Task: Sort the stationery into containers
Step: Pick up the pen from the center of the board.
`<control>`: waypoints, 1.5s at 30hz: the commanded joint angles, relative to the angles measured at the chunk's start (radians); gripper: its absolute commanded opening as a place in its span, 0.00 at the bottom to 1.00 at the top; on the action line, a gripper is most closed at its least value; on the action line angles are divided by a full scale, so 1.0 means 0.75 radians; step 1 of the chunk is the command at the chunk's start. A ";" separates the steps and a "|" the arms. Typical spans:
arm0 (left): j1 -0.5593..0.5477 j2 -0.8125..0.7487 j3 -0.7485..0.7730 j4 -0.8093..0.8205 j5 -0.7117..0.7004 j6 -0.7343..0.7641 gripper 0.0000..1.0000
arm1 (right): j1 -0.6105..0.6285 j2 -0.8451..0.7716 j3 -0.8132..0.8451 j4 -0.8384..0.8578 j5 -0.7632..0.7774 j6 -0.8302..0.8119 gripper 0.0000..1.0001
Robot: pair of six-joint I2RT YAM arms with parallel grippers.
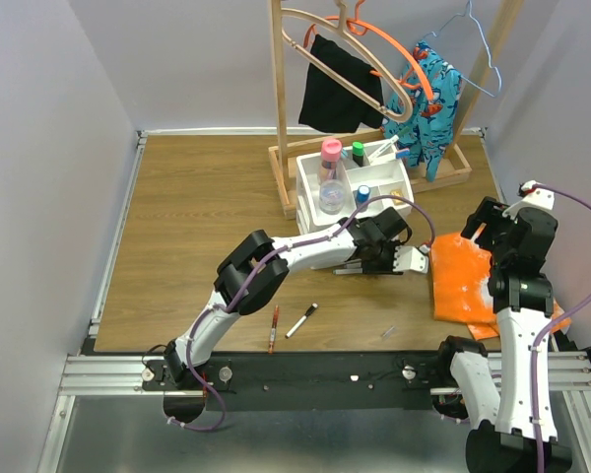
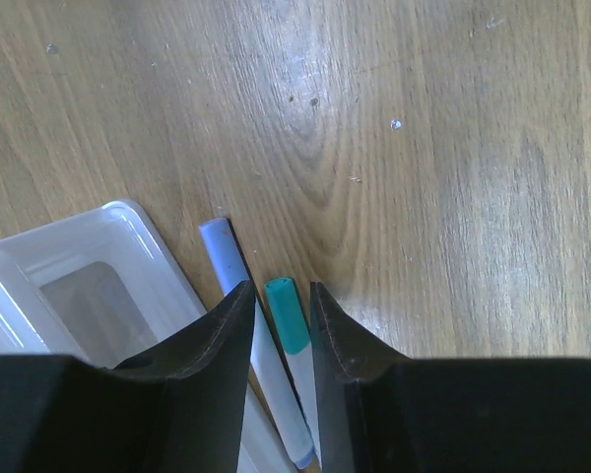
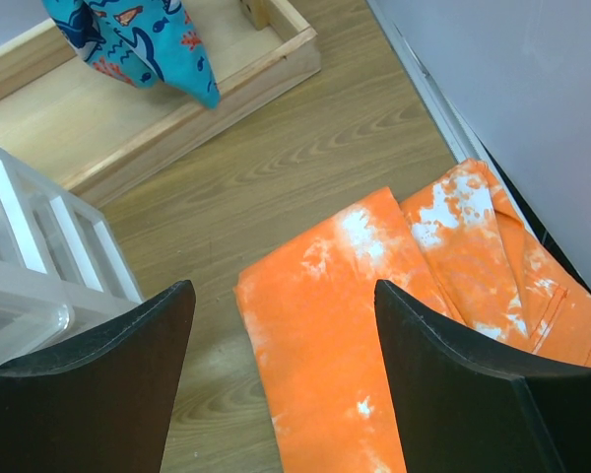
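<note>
Writing cannot be read on any item: the labels on the pink-capped bottle point(image 1: 331, 158) and the small blue-capped bottle point(image 1: 362, 194) are too small in the top view. Both bottles stand in compartments of the tray on top of the white organiser point(image 1: 307, 197), together with a green-capped marker point(image 1: 358, 153). Behind the organiser is the wooden rack point(image 1: 279, 99), hung with a black garment point(image 1: 340, 84) and a blue patterned garment point(image 1: 428, 99). Only the top view shows the red pen point(image 1: 274, 328) and a black-tipped white marker point(image 1: 301, 320). They lie near each other on the table point(image 1: 197, 217) by its front edge, well apart from the organiser. Only the left wrist view clearly shows what sits at the left gripper point(image 2: 279, 296). A teal-capped pen point(image 2: 288, 320) lies on the wood between its fingers, just beside a clear plastic corner of the organiser. A light-blue bar point(image 2: 222, 251) lies alongside the pen and passes under one finger. The jaws stand a narrow slit apart around the pen, and whether they press it cannot be told. From above, the arm partly hides both items. In the right wrist view the right gripper point(image 3: 284, 296) hangs with its jaws spread wide and nothing between them. It is over the edge of the orange cloth point(image 3: 443, 246), which lies on the table near the organiser.
</note>
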 commanded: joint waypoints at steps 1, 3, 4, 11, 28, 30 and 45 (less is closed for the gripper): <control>0.031 0.049 0.000 -0.054 0.038 -0.015 0.36 | 0.006 0.006 -0.019 0.032 -0.008 0.000 0.81; 0.031 0.041 -0.020 -0.050 0.038 -0.025 0.36 | 0.006 0.006 -0.023 0.036 -0.006 0.002 0.81; 0.031 0.039 -0.028 -0.046 0.036 -0.029 0.36 | 0.006 0.008 -0.025 0.038 -0.012 0.000 0.81; 0.033 0.002 -0.128 -0.027 0.030 -0.044 0.36 | 0.006 0.012 -0.031 0.053 -0.016 0.002 0.81; 0.023 -0.127 -0.349 0.028 -0.031 -0.031 0.38 | 0.008 0.008 -0.039 0.069 -0.039 -0.004 0.81; 0.023 -0.137 -0.376 0.030 -0.031 -0.027 0.38 | 0.006 0.004 -0.044 0.071 -0.045 -0.002 0.81; -0.034 -0.066 -0.341 0.020 -0.007 -0.056 0.22 | 0.010 -0.006 -0.033 0.047 -0.047 0.004 0.81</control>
